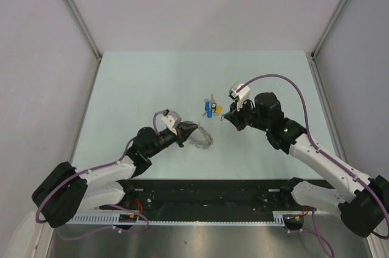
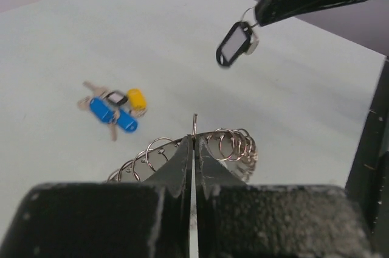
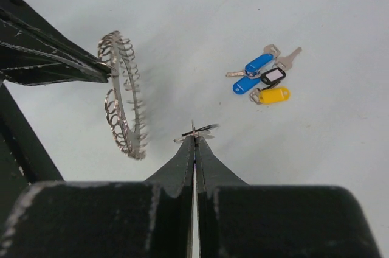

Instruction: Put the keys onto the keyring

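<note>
Over pale green table (image 1: pixel 140 81), clamping keyring (image 3: pixel 124 100) on edge in left gripper (image 2: pixel 194 139), pinching one black-rimmed key (image 2: pixel 233 44) by its loop in right gripper (image 3: pixel 194 139) nearby, leaving other keys (image 1: pixel 211 109) loose beyond, nothing threaded yet.

1. Left gripper (image 1: pixel 192 127) reaches rightward from a low, bent arm, jaws pressed together on the keyring (image 1: pixel 205 139).
2. Right gripper (image 1: pixel 227 118) points leftward (tips facing its partner), jaws closed, dangling a black-rimmed key (image 2: pixel 234 44).
</note>
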Motion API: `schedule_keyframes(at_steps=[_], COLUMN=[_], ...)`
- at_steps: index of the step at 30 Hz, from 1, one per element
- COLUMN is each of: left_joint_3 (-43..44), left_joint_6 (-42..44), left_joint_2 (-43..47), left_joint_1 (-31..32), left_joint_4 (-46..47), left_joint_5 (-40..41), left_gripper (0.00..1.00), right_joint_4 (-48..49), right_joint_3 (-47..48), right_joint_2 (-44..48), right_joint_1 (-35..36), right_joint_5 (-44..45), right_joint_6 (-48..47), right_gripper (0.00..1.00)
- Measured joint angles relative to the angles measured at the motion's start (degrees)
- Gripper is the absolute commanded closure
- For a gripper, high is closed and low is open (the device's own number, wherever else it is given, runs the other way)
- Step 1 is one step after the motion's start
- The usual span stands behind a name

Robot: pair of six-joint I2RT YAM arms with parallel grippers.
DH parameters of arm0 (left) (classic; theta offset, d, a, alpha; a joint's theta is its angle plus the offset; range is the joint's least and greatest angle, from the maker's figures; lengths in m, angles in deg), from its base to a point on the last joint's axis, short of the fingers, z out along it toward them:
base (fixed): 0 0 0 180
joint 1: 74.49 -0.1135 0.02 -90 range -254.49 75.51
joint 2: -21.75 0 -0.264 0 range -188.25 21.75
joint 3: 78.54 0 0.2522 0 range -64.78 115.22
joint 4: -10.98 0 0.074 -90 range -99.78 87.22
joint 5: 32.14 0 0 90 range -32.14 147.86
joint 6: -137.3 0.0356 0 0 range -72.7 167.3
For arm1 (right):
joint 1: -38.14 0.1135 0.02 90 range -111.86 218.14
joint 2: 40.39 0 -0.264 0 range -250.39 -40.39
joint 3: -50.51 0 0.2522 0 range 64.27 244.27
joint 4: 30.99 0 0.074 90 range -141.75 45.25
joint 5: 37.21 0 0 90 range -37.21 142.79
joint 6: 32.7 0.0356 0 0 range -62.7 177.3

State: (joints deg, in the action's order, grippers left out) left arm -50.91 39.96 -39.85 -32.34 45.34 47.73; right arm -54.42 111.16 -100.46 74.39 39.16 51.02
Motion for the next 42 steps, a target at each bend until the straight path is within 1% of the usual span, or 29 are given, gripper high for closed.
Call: schedule_keyframes(at_steps=[3,4,5,9,14,18,21,26,31,35,42], left_joint_3=[7.61,11.43,13.14,23.63,30.21,30.56,30.08,29.92,29.46,29.79,30.60], left_joint_6=[2.64,4.52,5.44,13.09,22.34,25.42,25.83,25.73,25.62,25.81,25.77], left_joint_2=[-2.58,-3.43,-3.78,-5.25,-5.70,-5.90,-5.90,-6.25,-8.39,-10.36,-11.08], left_joint_1=[-0.02,0.00,-0.02,-0.04,-1.01,-3.58,-4.92,-5.44,-5.57,-5.64,-5.75], left_joint_4=[-3.82,-6.51,-7.76,-18.99,-31.17,-35.82,-35.98,-35.30,-35.52,-37.40,-38.80], left_joint_5=[-6.32,-8.72,-9.88,-16.33,-23.23,-27.52,-30.10,-36.39,-41.20,-43.01,-44.65], left_gripper=[0.99,0.99,0.99,1.00,1.00,1.00,1.00,1.00,1.00,1.00,1.00], right_joint_4=[-5.18,-6.93,-7.63,-12.55,-16.09,-16.63,-16.59,-16.26,-16.24,-16.24,-16.57], right_joint_3=[4.55,6.10,6.71,9.53,9.70,9.73,9.77,9.88,9.92,9.92,9.92], right_joint_2=[0.52,0.57,0.57,0.68,1.42,2.51,2.97,2.49,1.60,1.36,1.27], right_joint_1=[0.00,0.00,0.00,0.00,0.26,1.64,4.42,8.76,11.47,12.33,12.74], right_joint_5=[-0.24,-0.24,-0.24,0.17,0.28,0.63,1.20,2.67,4.39,5.86,6.67], right_joint_6=[-1.46,-2.10,-2.45,-4.37,-5.62,-6.38,-7.58,-9.81,-11.69,-12.52,-13.11], right_gripper=[1.00,1.00,1.00,1.00,1.00,1.00,1.00,1.00,1.00,1.00,1.00])
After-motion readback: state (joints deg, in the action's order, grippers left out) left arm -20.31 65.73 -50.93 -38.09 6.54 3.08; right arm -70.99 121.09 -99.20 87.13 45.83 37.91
